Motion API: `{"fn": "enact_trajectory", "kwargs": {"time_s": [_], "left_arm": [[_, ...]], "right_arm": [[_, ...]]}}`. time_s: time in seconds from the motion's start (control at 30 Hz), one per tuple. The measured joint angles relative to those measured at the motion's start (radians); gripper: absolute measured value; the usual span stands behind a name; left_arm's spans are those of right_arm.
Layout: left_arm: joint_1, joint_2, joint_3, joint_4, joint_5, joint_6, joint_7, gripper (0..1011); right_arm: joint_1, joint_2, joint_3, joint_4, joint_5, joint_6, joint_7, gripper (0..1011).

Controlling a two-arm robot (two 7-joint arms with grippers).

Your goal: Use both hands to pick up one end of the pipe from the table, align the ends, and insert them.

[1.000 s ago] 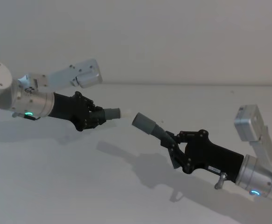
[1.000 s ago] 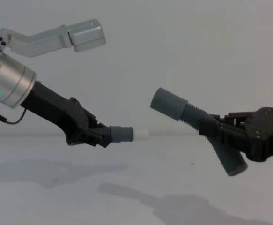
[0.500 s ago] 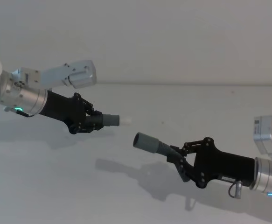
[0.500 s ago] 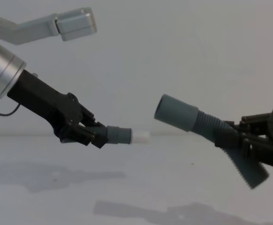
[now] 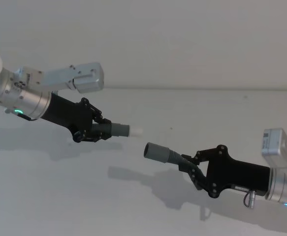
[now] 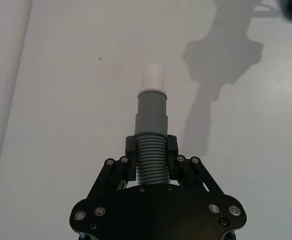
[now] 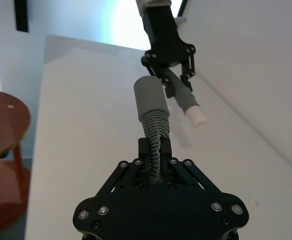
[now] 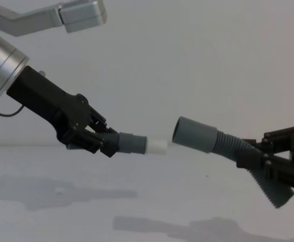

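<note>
Both pipe pieces are held in the air above the white table (image 5: 192,105). My left gripper (image 5: 97,131) is shut on the ribbed body of one piece (image 8: 131,143), whose white-tipped end (image 8: 159,146) points toward the right. My right gripper (image 5: 193,165) is shut on the ribs of the other piece (image 8: 222,143), whose open grey cuff (image 8: 194,134) faces the white tip. A small gap separates the two ends, with the cuff slightly higher in the chest view. The left wrist view shows the white tip (image 6: 152,79) straight ahead; the right wrist view shows the cuff (image 7: 150,97) in front of the left gripper (image 7: 169,64).
The arms' shadows lie on the table (image 8: 136,201) beneath them. A round brown stool (image 7: 0,125) stands beside the table's edge in the right wrist view. A plain wall (image 5: 182,39) rises behind the table.
The right gripper lowered and levelled its piece, turning the cuff toward the left one. The left gripper moved its white tip rightward. The gap between the ends has shrunk.
</note>
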Motion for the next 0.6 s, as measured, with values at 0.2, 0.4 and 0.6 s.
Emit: {"fn": "enact_trajectory", "kwargs": {"time_s": [0.2,0.4,0.6], "left_arm": [[-0.01,0.001,0.01,-0.008,-0.003,-0.004,-0.016,319],[-0.019,0.004,0.022,-0.014,-0.005,-0.004,-0.029,319],[-0.027,0.007,0.034,-0.02,-0.004,0.0,-0.039,319]], "right_arm": [[-0.009,-0.003,-0.004,-0.016,-0.06,0.004,-0.071,103],[-0.019,-0.005,-0.014,-0.032,-0.121,0.019,-0.142,103],[-0.022,-0.005,-0.025,-0.036,-0.155,0.027,-0.177,104]]}}
